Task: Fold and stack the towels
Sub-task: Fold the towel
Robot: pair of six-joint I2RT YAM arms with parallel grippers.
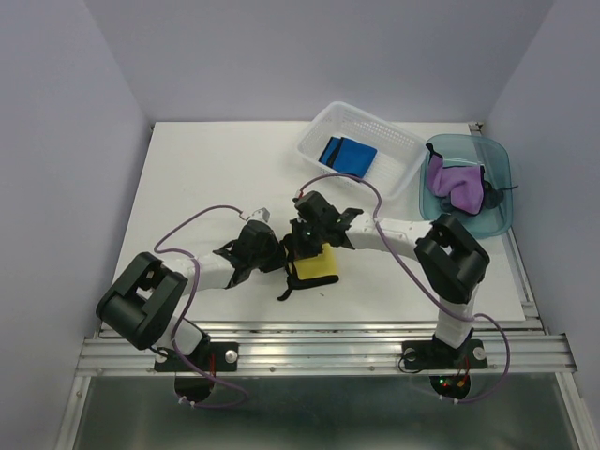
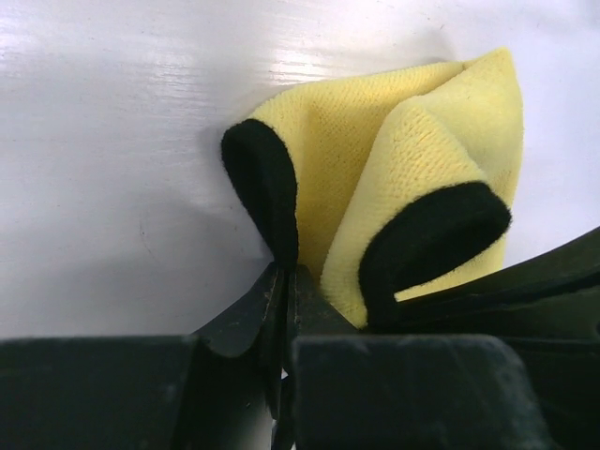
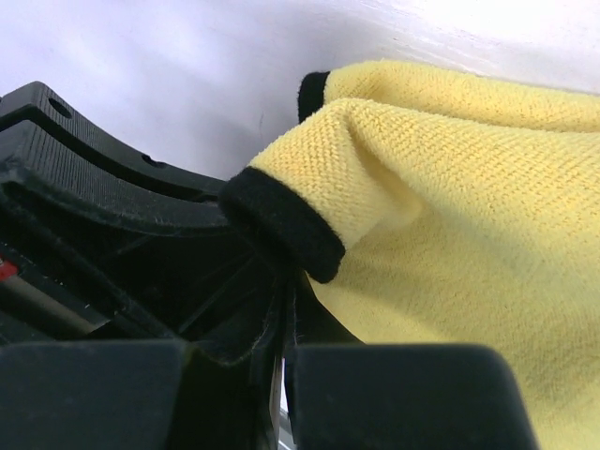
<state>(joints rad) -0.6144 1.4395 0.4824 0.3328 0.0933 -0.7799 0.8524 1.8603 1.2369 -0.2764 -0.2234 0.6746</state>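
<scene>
The yellow towel (image 1: 316,263) with a black hem lies on the white table (image 1: 206,178) near the front edge, between both grippers. My left gripper (image 1: 277,255) is shut on its black-edged corner; in the left wrist view the towel (image 2: 375,150) stands folded up above the closed gripper (image 2: 286,281). My right gripper (image 1: 302,246) is shut on another black hem of the same towel (image 3: 450,225), its tips (image 3: 286,286) pinched together. A bright blue towel (image 1: 348,155) lies folded in the white basket. A purple towel (image 1: 454,187) and a dark one (image 1: 493,195) lie in the teal bin.
The white slotted basket (image 1: 394,141) stands at the back right, the teal bin (image 1: 502,159) right of it. Both arms cross the table's front middle. A metal rail (image 1: 319,352) runs along the near edge.
</scene>
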